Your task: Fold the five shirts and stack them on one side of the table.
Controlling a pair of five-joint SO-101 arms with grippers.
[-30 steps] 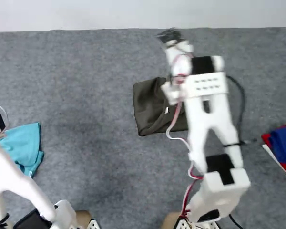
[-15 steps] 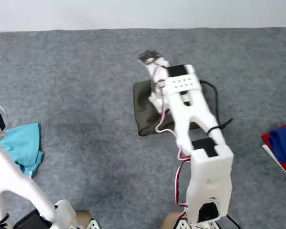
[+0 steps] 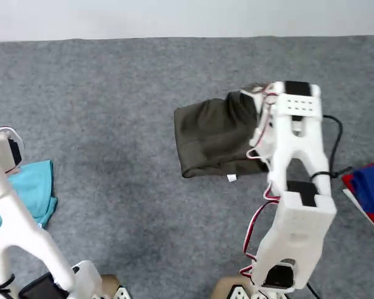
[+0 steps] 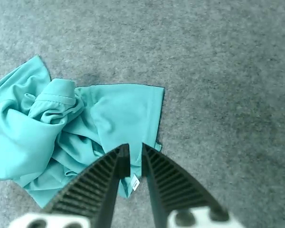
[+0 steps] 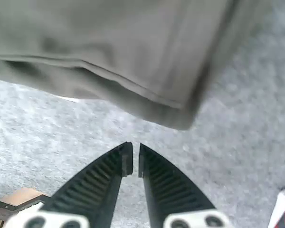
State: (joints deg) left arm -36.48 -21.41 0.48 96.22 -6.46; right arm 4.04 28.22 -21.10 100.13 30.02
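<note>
One olive shirt (image 3: 212, 137) lies folded mid-table, right gripper (image 5: 132, 159) nearly closed and empty beside its corner, left gripper (image 4: 131, 154) equally narrow above the crumpled teal shirt (image 4: 85, 128), blue-red cloth (image 3: 368, 190), perhaps shirts, at the edge, so most folding remains.

Three shirts: olive shirt (image 3: 209, 137), teal shirt (image 3: 31, 190), blue shirt (image 3: 369, 187). Two arms (image 3: 296, 187) (image 3: 12, 230).

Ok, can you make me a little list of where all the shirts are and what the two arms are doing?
green shirt: looks folded, middle of the table
teal shirt: crumpled, left side
blue and red clothes: right edge, partly cut off
left arm: above the teal shirt, jaws shut, empty
right arm: at the green shirt's right edge, jaws shut, empty
</note>
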